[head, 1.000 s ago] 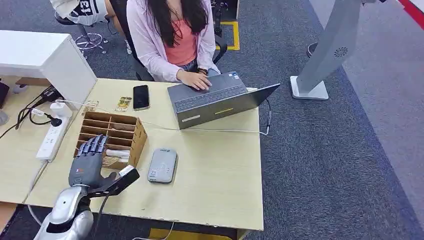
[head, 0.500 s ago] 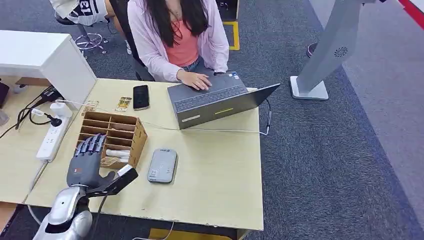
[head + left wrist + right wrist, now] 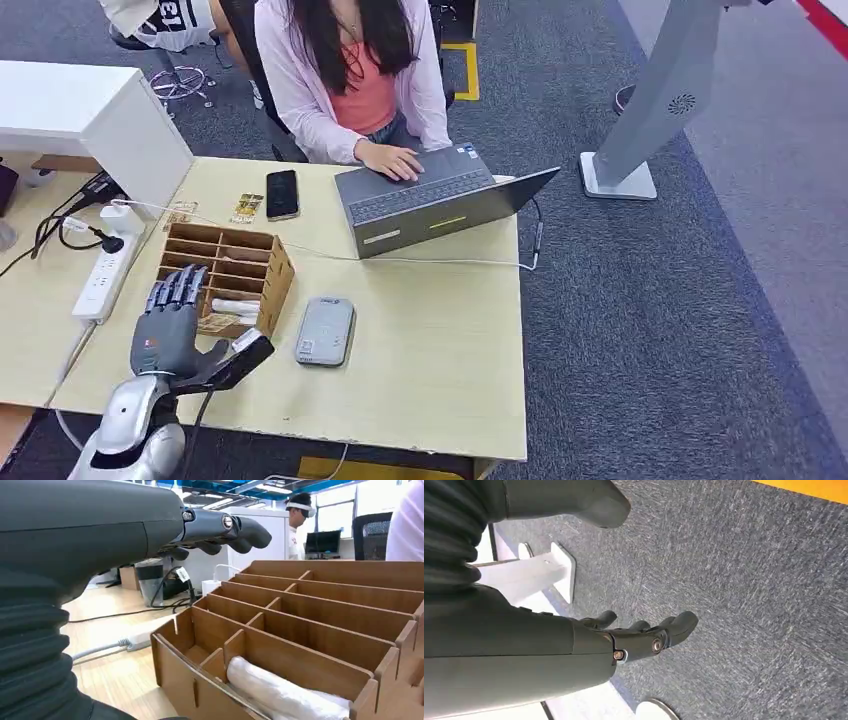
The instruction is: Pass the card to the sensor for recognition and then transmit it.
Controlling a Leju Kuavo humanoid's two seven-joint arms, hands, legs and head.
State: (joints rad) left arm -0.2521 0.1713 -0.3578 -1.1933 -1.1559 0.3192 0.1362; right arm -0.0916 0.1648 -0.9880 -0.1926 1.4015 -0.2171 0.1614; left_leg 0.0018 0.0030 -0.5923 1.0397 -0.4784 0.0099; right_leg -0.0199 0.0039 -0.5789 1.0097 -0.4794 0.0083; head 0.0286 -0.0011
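Observation:
A wooden divided box [image 3: 246,268] stands on the left of the desk, with a white wrapped roll [image 3: 236,306] and a flat card-like piece [image 3: 214,323] in its nearest row. The grey sensor pad [image 3: 325,331] lies flat just right of the box. My left hand [image 3: 168,328] hovers at the box's near left corner, fingers stretched out over it and thumb spread toward the sensor, holding nothing. In the left wrist view its fingers [image 3: 220,527] reach above the box [image 3: 320,615] and the roll [image 3: 282,695]. My right hand [image 3: 634,636] hangs over the carpet, fingers loosely bent, empty.
A person types on a grey laptop [image 3: 430,200] at the desk's far side. A black phone [image 3: 282,193] and two small yellowish cards [image 3: 246,208] lie behind the box. A white power strip [image 3: 103,277] with cables and a white cabinet [image 3: 120,120] stand at the left.
My left hand has drifted a little to the left and back toward the desk's near edge, still spread and empty. The person's hands shifted slightly on the laptop.

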